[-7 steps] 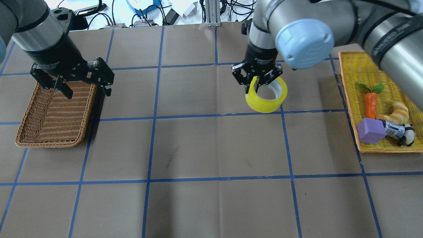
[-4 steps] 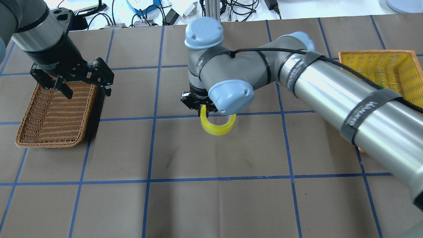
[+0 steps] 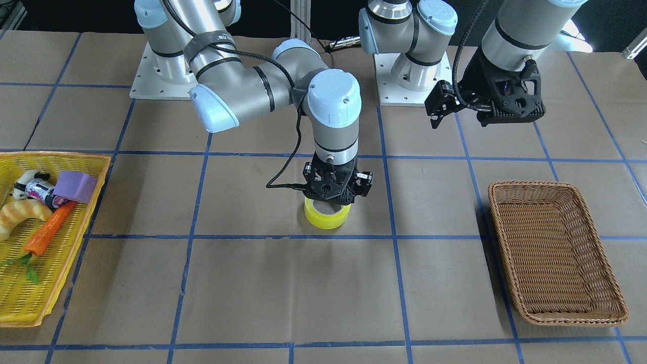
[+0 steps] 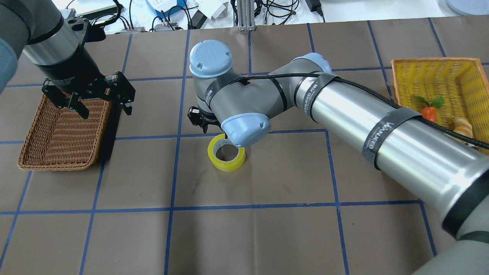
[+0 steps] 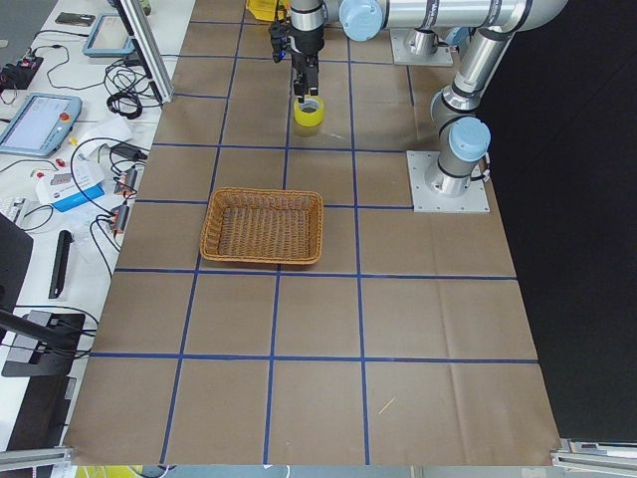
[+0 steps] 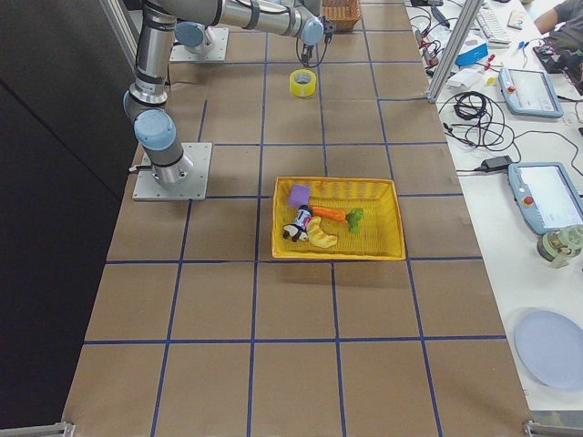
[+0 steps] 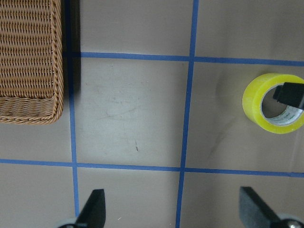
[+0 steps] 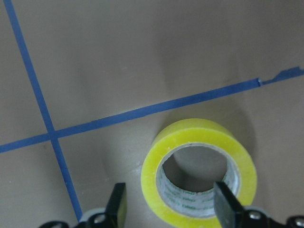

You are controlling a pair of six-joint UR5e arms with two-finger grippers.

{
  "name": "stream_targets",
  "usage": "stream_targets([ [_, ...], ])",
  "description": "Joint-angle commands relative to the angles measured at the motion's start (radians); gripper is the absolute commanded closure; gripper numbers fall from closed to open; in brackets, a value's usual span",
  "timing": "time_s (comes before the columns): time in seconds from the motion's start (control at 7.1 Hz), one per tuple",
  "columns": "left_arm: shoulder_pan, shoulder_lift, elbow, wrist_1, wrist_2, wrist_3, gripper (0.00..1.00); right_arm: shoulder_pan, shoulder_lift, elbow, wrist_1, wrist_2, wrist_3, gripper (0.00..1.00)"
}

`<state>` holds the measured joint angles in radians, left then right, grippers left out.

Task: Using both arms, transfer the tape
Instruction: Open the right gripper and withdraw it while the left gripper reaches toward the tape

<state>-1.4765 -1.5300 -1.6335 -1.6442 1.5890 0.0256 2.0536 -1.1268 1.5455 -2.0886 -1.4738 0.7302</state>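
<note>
- Brown-paper table, mid-transfer: tape lies flat at centre, right gripper above, jaws apart and clear of it.
- Next, I judge, my left gripper, jaws spread, must reach over and grasp.

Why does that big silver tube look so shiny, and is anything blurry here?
Overhead view: light glares off the metal tube of the right arm, and the desk beyond the table is washed out white. Left wrist view: the wicker basket casts a dark shadow beside it. Right wrist view: the tape is sharp.
</note>
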Motion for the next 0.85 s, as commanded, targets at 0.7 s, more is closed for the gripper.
stream_targets([
  [0.7,-0.269,-0.304,-0.386,0.825,-0.115,-0.573,0.01,-0.466,-0.329,-0.021,0.363,-0.017,-0.678,0.00],
])
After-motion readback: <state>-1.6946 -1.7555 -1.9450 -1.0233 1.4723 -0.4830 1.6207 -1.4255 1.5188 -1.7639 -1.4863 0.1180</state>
